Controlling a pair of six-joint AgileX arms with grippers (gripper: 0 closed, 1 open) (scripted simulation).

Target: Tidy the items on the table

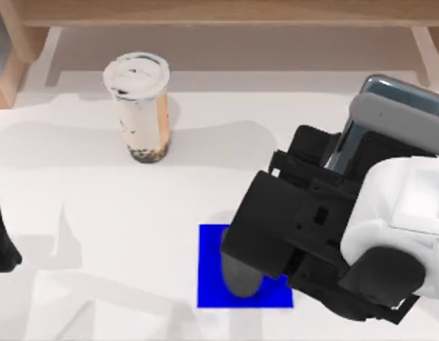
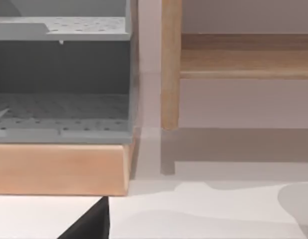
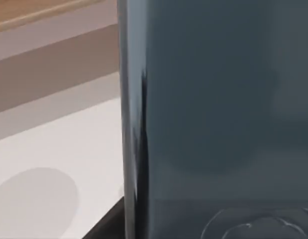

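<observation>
**Inspector:** Top view first. What is recorded?

**Assistant:** The cup (image 1: 138, 106) is noted upright on the table (image 1: 99, 227), toward the back left, well apart from everything else. The mouse (image 1: 241, 273) is seen lying on the blue pad (image 1: 212, 266) at front centre, partly covered by the right arm (image 1: 333, 234). The smartphone (image 1: 390, 114) is observed tilted at the right, behind that arm. The right gripper's fingers are hidden under the arm's body, so whether they are spread or closed cannot be told. The left arm (image 1: 3, 234) is parked at the left edge.

**Inspector:** Left wrist view?

**Assistant:** The wooden shelf (image 2: 59, 167) and a grey rack (image 2: 59, 74) are recorded ahead, with bare table below. The left gripper's jaw state cannot be told.

**Inspector:** Right wrist view?

**Assistant:** The smartphone (image 3: 219, 114) is seen very close, standing steeply, with open tabletop beside it.

**Inspector:** Risks?

**Assistant:** It is judged that the mouse could be dragged off the pad by the arm above it, and the phone toppled by a careless sweep. Ample free room is noted at centre-left; the right side and the shelf edge are judged tight.
</observation>
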